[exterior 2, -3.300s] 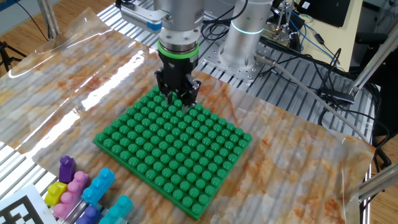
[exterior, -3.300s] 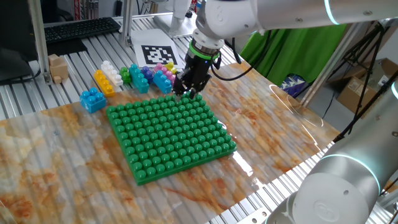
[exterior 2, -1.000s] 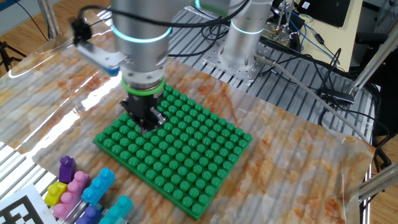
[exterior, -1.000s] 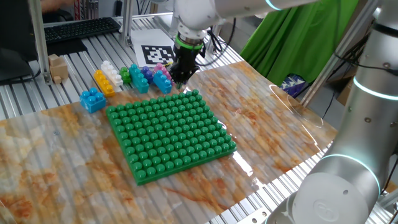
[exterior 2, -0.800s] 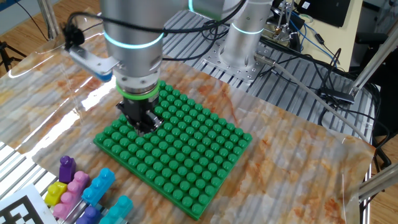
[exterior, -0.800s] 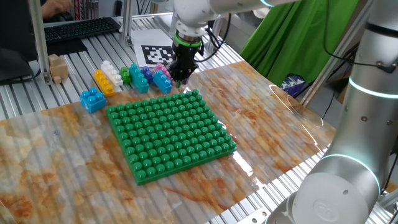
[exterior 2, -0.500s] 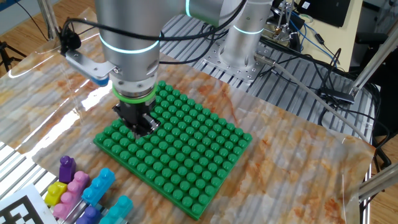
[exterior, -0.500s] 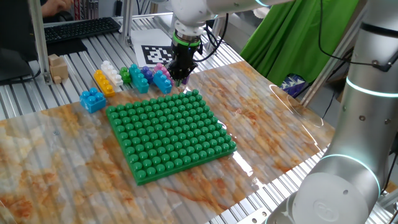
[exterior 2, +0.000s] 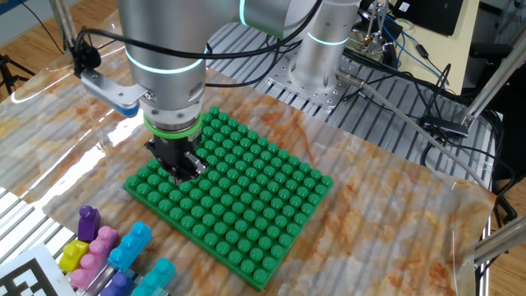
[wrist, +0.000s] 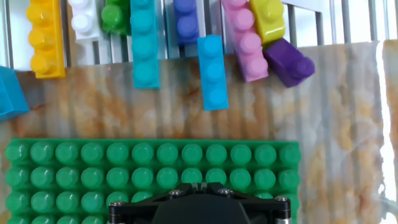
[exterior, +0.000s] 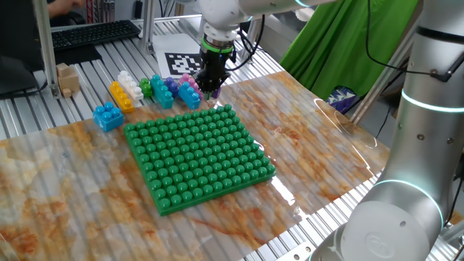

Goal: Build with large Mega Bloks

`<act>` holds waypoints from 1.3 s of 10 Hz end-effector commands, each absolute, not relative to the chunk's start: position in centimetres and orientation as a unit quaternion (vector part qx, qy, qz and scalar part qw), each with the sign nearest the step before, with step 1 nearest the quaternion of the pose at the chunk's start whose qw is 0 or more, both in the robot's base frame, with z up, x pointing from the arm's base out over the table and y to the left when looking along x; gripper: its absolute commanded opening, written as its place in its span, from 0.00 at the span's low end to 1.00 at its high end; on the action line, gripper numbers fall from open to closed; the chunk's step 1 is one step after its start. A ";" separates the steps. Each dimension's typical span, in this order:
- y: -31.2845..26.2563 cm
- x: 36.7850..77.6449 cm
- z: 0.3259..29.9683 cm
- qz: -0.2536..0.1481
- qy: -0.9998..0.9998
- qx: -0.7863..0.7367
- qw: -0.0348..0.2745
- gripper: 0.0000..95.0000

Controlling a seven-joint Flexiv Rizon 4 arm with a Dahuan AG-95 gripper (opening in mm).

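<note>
The Mega Bloks lie in a row beyond the far edge of the green baseplate [wrist: 155,168]. The hand view shows a yellow brick [wrist: 46,37], a white one [wrist: 84,18], a green one [wrist: 115,15], a teal one [wrist: 144,43], a light blue one [wrist: 212,71], a pink one [wrist: 244,40] and a purple one [wrist: 289,62]. A blue brick [exterior: 108,116] lies apart at the left. My gripper [wrist: 193,185] hangs over the baseplate's edge nearest the bricks, jaws together and holding nothing. It also shows in both fixed views [exterior: 210,90] [exterior 2: 182,174].
The baseplate [exterior: 196,156] lies on a marbled mat. A printed marker sheet [exterior: 181,64] sits behind the bricks, and a small cardboard box [exterior: 67,78] stands at the far left. A green cloth [exterior: 326,43] hangs at the back right.
My gripper has moved from the baseplate's far corner along its edge towards the row of bricks. The bricks and the baseplate have not moved.
</note>
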State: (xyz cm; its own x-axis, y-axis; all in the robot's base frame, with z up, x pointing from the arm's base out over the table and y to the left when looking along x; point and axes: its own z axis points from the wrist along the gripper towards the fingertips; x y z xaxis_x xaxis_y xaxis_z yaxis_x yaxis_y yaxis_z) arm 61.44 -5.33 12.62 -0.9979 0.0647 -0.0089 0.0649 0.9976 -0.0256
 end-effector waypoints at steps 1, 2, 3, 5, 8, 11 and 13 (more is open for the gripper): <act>-5.3 61.6 12.6 -0.019 0.998 0.066 -0.006 0.00; -5.3 61.6 12.6 -0.015 0.998 0.069 -0.005 0.00; -5.3 61.6 12.6 -0.011 0.997 0.071 -0.006 0.00; -5.3 61.6 12.6 -0.010 0.996 0.089 -0.008 0.00; -5.3 61.6 12.6 -0.018 0.996 0.087 -0.028 0.00; -5.3 61.6 12.6 -0.015 0.995 0.090 -0.033 0.00; -5.4 61.7 12.5 -0.017 0.995 0.092 -0.026 0.00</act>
